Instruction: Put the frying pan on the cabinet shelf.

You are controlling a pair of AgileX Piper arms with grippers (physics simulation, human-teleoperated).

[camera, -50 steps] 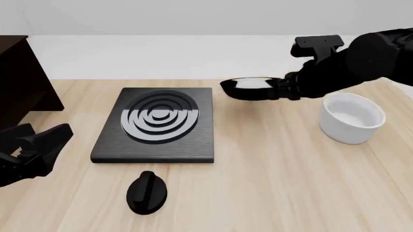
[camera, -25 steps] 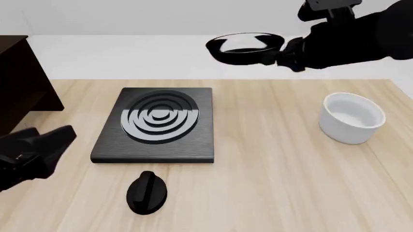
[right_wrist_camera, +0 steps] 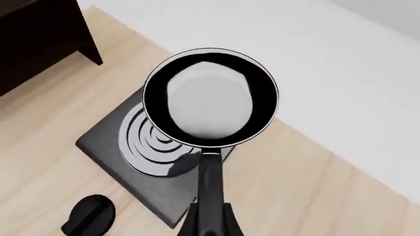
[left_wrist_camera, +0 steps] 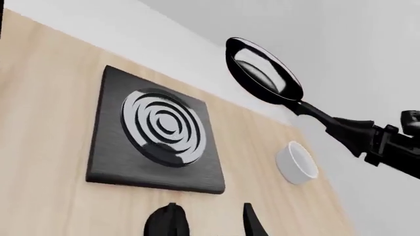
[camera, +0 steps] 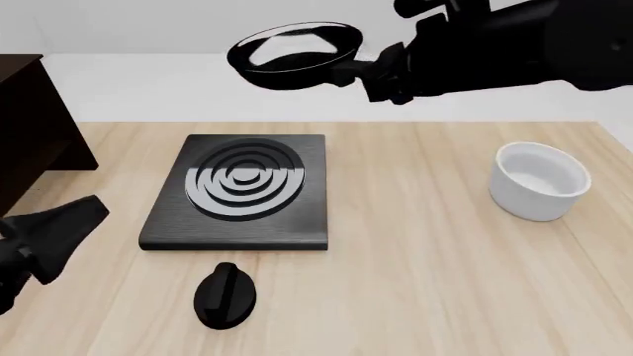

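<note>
The frying pan (camera: 293, 53) is small, round and black with a glossy inside. It hangs high in the air above the far edge of the stove plate. My right gripper (camera: 381, 74) is shut on its long handle. The right wrist view looks down into the pan (right_wrist_camera: 210, 103), with the handle (right_wrist_camera: 210, 187) running back to the fingers. The left wrist view shows the pan (left_wrist_camera: 262, 73) and the right gripper (left_wrist_camera: 367, 140) from the side. The dark brown cabinet (camera: 30, 126) stands at the far left, also in the right wrist view (right_wrist_camera: 39, 39). My left gripper (camera: 44, 245) is open and empty, low at the left.
A flat black stove plate (camera: 240, 189) with silver rings lies on the wooden table (camera: 416, 252), under the pan. A black knob (camera: 225, 295) lies in front of it. A white round pot (camera: 539, 180) stands at the right.
My right gripper has lifted the pan and carried it left, from low beside the white pot to high over the stove plate's far edge. The left gripper has barely shifted.
</note>
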